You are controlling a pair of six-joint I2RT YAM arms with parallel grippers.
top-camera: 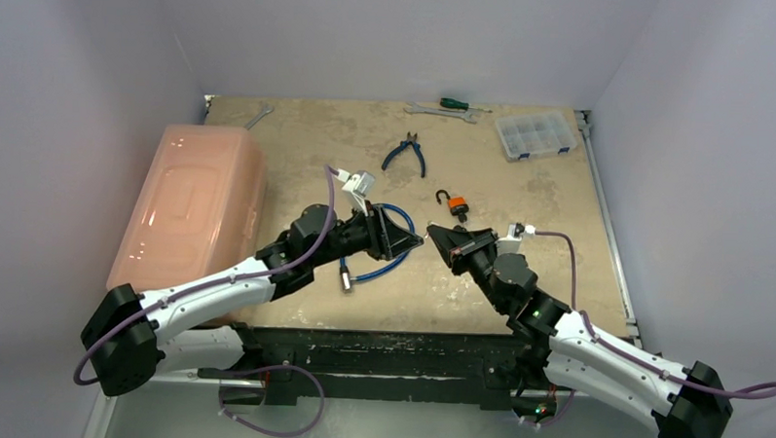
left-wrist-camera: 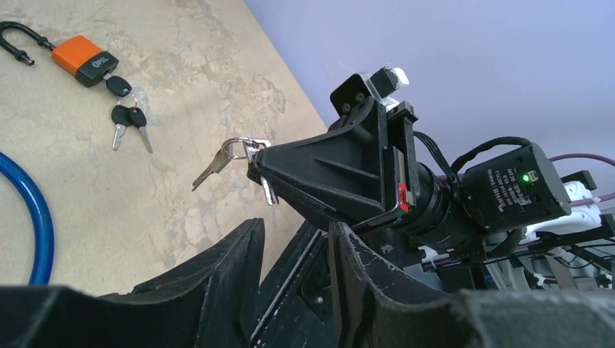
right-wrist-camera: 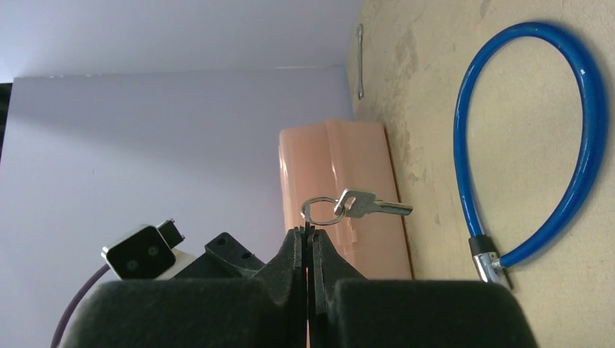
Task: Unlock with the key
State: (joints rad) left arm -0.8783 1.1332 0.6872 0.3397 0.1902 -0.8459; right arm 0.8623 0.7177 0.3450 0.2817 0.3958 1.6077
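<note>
My right gripper (top-camera: 434, 232) (right-wrist-camera: 310, 233) is shut on a key ring (right-wrist-camera: 322, 212). A silver key (right-wrist-camera: 371, 206) sticks out sideways from the ring, held above the table. In the left wrist view the ring and its silver keys (left-wrist-camera: 230, 155) hang at the right gripper's tip. My left gripper (top-camera: 413, 241) (left-wrist-camera: 295, 229) is open and empty, tip to tip with the right one. The orange padlock (top-camera: 457, 208) (left-wrist-camera: 85, 59) lies just beyond on the table. Its shackle (left-wrist-camera: 14, 43) is swung open, and black-headed keys (left-wrist-camera: 128, 114) hang from its keyhole.
A blue cable lock (top-camera: 390, 262) (right-wrist-camera: 582, 145) loops on the table under the left gripper. A pink lidded bin (top-camera: 192, 200) stands at the left. Blue pliers (top-camera: 406, 153), a wrench (top-camera: 439, 111), a screwdriver (top-camera: 458, 105) and a clear parts box (top-camera: 534, 135) lie at the back.
</note>
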